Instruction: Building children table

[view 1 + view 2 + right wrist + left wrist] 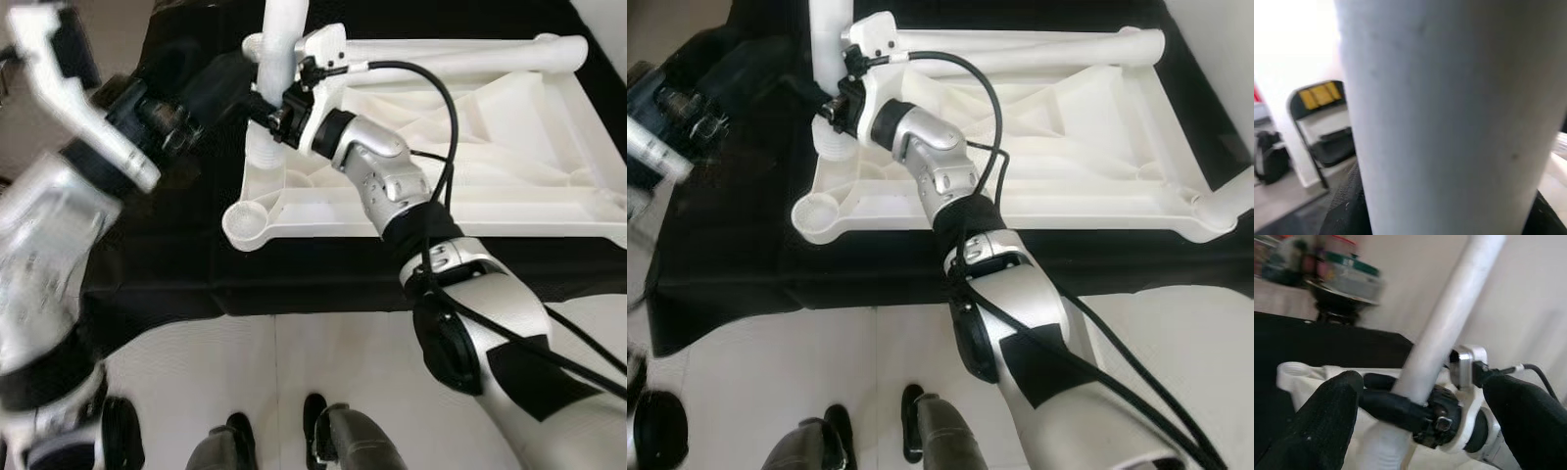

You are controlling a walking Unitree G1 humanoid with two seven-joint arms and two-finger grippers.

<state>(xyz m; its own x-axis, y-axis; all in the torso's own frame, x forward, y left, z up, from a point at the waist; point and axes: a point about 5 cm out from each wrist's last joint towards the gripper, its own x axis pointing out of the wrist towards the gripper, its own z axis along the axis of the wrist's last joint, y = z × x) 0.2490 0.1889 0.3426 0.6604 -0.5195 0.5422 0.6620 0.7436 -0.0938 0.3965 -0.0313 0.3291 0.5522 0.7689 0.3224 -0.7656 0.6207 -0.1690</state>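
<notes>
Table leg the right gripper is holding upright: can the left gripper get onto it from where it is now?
Probably yes. The left gripper is open and faces the table leg, which stands between its fingers. The right gripper clamps the leg low down, so the stretch above looks free to grab.

The upright white leg (282, 59) runs off the top edge of both eye views, so its upper end is cut off. It isn't joined to the white table frame (411, 201); its lower end shows below the right gripper (265, 110). The frame's near right corner is cut by the picture's edge in the left eye view. The left arm (59, 166) is smeared by motion, and its gripper is too blurred there to read. In the right wrist view the leg is an out-of-focus white mass. Objects on the shelf (1327, 269) behind are too blurred to identify.
</notes>
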